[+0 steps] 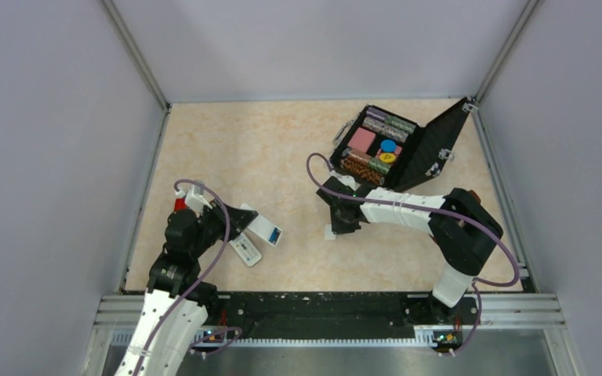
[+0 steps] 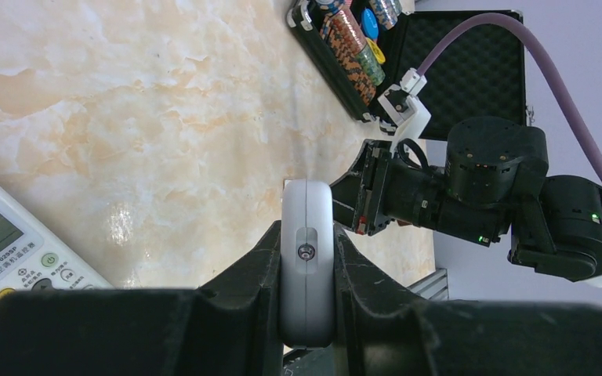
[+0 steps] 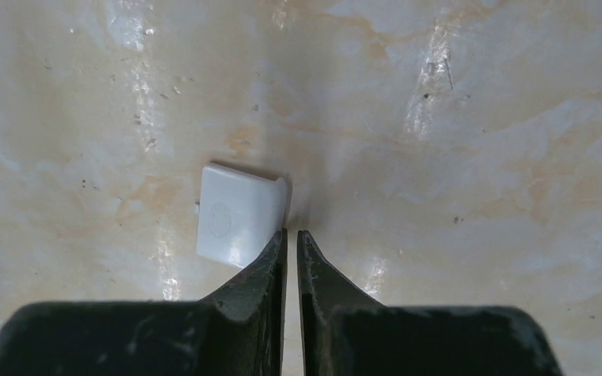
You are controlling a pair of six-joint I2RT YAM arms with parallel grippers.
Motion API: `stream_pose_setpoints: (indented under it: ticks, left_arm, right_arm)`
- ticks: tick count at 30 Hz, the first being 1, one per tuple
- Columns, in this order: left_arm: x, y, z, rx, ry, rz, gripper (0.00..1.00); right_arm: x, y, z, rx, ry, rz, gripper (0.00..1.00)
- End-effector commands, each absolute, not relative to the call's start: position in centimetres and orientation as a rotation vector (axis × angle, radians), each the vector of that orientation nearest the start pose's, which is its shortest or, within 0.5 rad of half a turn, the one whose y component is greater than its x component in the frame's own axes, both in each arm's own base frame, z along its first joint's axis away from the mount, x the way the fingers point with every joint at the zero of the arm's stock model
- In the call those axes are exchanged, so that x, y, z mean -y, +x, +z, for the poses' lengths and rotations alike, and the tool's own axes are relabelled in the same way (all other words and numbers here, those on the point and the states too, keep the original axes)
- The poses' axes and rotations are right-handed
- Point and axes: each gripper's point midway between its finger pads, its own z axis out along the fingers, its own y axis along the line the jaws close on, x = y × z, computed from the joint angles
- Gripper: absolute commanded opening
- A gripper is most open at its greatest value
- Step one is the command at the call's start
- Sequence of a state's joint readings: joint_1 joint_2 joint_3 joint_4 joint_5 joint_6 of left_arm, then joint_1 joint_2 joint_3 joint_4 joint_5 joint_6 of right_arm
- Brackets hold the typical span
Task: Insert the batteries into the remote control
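The remote control point(image 2: 307, 200) sits roughly flat above the table, clamped in the left gripper point(image 2: 307, 233). In the top view, blue at its open end looks to us like the batteries point(image 1: 275, 233), seated. The small white battery cover point(image 3: 235, 219) lies flat, touching the right gripper point(image 3: 291, 233), whose jaws are together on nothing. We judge the cover comes next: we part the jaws, shift left to straddle its edge, press low, then pinch.

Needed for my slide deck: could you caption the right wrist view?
Right arm's jaws, closed on nothing, poised over the marbled table with a small white plastic cover lying beside their tips.
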State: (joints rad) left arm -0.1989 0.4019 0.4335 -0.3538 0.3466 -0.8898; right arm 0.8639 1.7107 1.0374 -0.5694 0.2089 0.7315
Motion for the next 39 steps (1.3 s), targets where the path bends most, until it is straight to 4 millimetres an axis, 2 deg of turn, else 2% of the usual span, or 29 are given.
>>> stream_pose_setpoints:
  ticks: [1,5,8,11,12,14,19,24,30,39]
  left_arm:
    - [13.4,21.2,19.9,-1.919,-0.400,-1.047,0.00]
    - [13.3,21.1,20.2,-1.917,-0.389,-1.039,0.00]
    - [13.1,21.1,20.5,-1.913,-0.381,-1.021,0.00]
    - [12.3,21.2,20.7,-1.912,-0.398,-0.961,0.00]
    - [11.7,21.3,20.7,-1.909,-0.418,-0.923,0.00]
    - [10.6,21.5,20.9,-1.902,-0.456,-0.849,0.00]
    - [8.2,21.6,21.1,-1.898,-0.539,-0.704,0.00]
    - [8.1,21.5,21.0,-1.913,-0.546,-0.692,0.00]
    - [7.9,21.9,20.9,-1.913,-0.562,-0.675,0.00]
    - [7.7,22.5,21.3,-1.903,-0.574,-0.662,0.00]
  right_arm:
    - [-27.7,24.1,5.1,-2.661,-0.185,0.276,0.11]
    - [-26.9,23.7,6.1,-2.633,-0.259,0.280,0.19]
    - [-26.2,23.6,6.8,-2.593,-0.427,0.257,0.40]
    - [-26.3,23.9,7.7,-2.525,-0.648,0.241,0.67]
    - [-26.6,23.9,8.0,-2.505,-0.726,0.254,0.73]
    - [-27.1,23.9,8.3,-2.455,-0.906,0.270,0.78]
    - [-27.0,23.5,7.3,-2.358,-1.326,0.229,0.78]
    - [-27.4,23.2,6.6,-2.177,-1.632,0.259,0.76]
    - [-28.1,23.6,5.8,-2.074,-1.738,0.276,0.76]
    - [-28.5,23.5,3.2,-2.082,-1.825,0.292,0.75]
